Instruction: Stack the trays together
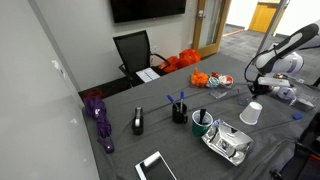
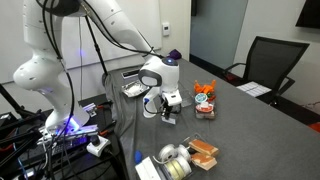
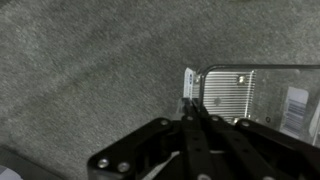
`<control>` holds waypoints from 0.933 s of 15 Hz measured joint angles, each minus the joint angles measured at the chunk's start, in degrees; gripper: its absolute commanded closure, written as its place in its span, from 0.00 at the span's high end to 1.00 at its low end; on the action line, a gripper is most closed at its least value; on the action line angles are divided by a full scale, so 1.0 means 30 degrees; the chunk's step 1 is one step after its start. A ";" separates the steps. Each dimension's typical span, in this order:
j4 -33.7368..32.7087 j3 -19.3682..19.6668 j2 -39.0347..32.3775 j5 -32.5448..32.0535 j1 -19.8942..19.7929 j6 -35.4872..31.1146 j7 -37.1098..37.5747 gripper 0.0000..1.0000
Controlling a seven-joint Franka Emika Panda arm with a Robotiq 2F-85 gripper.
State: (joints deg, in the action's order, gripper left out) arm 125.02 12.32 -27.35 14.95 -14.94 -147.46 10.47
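In the wrist view my gripper is shut, its fingertips pinching the near rim of a clear plastic tray that lies on the grey table. In both exterior views the gripper is low over the table. Another clear tray lies behind it by the robot base. A clear tray holding orange items sits further along the table. More clear trays stand near the table edge.
A white cup stands close to the gripper. A mug, a pen cup, a tape dispenser, a purple umbrella and a phone lie on the table. An office chair stands behind.
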 measured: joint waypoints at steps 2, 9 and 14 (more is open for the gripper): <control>0.0078 0.0037 0.0178 0.0000 -0.0043 -0.0077 -0.0218 0.01; 0.1391 0.0139 0.3907 -0.0473 0.0354 0.0824 0.0381 0.01; 0.0909 -0.0053 0.6326 -0.0205 0.1489 0.4715 0.5153 0.01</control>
State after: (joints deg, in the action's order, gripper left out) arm 127.75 12.16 -8.37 14.33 -10.47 -133.32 25.93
